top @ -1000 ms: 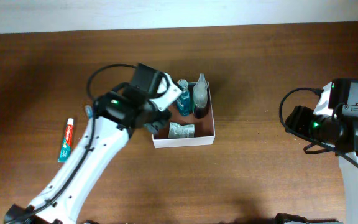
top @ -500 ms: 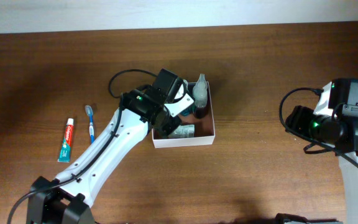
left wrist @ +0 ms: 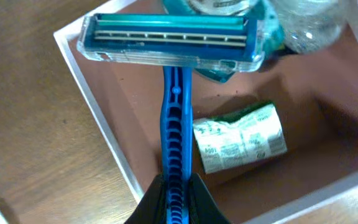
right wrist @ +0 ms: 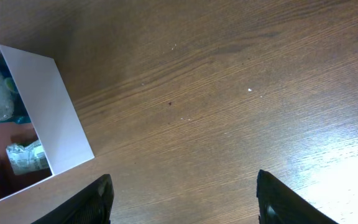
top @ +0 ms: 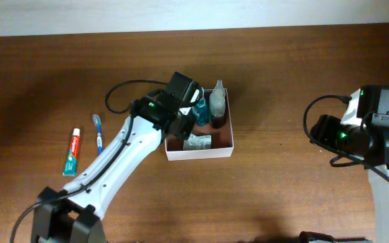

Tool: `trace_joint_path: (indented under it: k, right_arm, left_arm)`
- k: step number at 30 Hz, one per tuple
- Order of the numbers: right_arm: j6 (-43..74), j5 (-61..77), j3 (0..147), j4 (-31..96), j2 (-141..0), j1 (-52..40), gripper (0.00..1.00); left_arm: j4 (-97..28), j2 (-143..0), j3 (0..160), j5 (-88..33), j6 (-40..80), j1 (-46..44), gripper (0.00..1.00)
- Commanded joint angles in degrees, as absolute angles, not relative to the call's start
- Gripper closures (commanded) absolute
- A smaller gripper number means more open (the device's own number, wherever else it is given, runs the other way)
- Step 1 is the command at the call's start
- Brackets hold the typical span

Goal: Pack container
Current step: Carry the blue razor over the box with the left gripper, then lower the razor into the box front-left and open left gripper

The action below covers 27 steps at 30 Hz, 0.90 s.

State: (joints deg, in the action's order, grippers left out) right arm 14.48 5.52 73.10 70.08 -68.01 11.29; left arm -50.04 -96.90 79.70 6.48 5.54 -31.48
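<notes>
Square, shallow container (top: 201,154) at middle of wood-grain table (top: 282,81), sides slightly askew to its edges, no long axis; thin white cardboard walls, matte reddish-brown floor. Left gripper (left wrist: 176,194) clamped on ribbed blue razor (left wrist: 174,124) handle, clear head crosswise above a container corner. Right gripper (right wrist: 184,198) spread wide, well apart from container.

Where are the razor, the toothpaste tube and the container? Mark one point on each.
razor (left wrist: 176,118): left wrist view, on its blue handle.
toothpaste tube (top: 71,153): overhead view, middle of the tube.
container (top: 201,154): overhead view, on its white near wall.
</notes>
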Motion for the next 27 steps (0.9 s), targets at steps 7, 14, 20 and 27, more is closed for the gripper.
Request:
trace_joint_path:
  k: [7, 14, 20, 27]
  right_arm:
    - [13.9, 5.6, 72.9, 70.1, -68.0, 11.7, 0.34]
    - [13.9, 5.6, 72.9, 70.1, -68.0, 11.7, 0.34]
    - [13.9, 5.6, 72.9, 70.1, -68.0, 11.7, 0.34]
    - [13.7, 5.6, 72.9, 70.1, -68.0, 11.7, 0.34]
  left_arm:
    - [-49.6, -103.2, 79.4, 7.1, 17.9, -30.7, 1.0]
    - [-49.5, -104.1, 79.4, 4.9, 20.3, -28.2, 0.95]
    - [-49.5, -104.1, 79.4, 4.9, 20.3, -28.2, 0.51]
    - [-52.1, -99.4, 81.1, 6.5, 20.0, -27.5, 0.52]
